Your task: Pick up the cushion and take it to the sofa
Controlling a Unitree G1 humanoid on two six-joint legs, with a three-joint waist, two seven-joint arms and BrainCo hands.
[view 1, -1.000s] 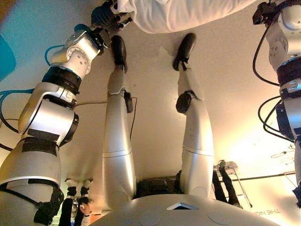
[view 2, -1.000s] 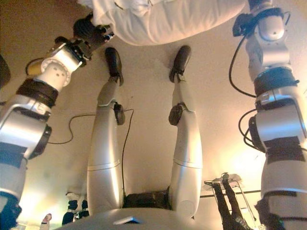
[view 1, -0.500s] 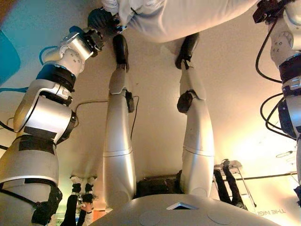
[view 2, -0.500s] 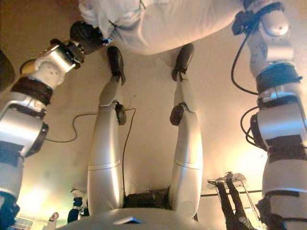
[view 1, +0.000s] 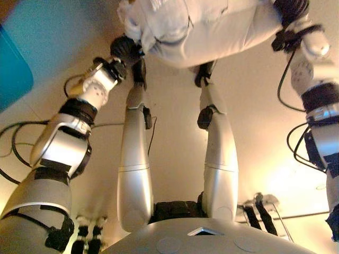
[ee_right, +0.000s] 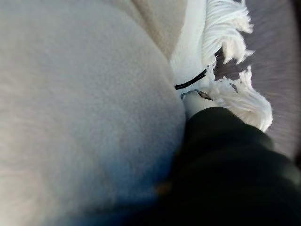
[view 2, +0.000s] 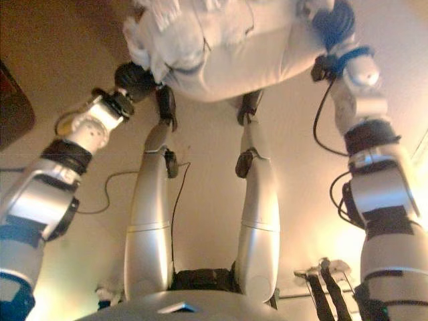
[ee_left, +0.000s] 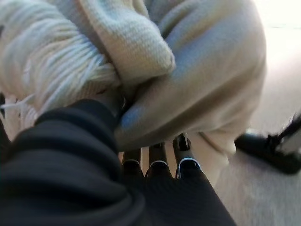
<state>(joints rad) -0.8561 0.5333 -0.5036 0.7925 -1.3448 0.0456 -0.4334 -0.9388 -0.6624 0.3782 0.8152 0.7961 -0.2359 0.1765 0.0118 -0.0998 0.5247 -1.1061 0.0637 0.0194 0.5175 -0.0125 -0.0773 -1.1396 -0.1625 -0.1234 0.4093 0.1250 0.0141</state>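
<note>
A white cushion (view 1: 212, 26) with a fringed edge (view 2: 160, 27) hangs above the floor in front of me, held between both hands. My left hand (view 1: 126, 48) is at its left end. In the left wrist view the fingers (ee_left: 157, 157) reach under the cushion (ee_left: 202, 80) and the thumb presses into a fold by the fringe (ee_left: 42, 61), pinching it. My right hand (view 1: 290, 8) presses against the cushion's right end. In the right wrist view the cushion (ee_right: 80, 108) fills the picture beside the hand's dark cover (ee_right: 225, 160).
The floor (view 1: 175, 143) below is beige. A teal shape (view 1: 10, 63) lies at the far left. A person's dark-trousered legs show by a metal frame at the lower right.
The cushion has come up off the floor and nearer to me, now larger and lower in the eye views. Both hands have moved with it, closer together.
</note>
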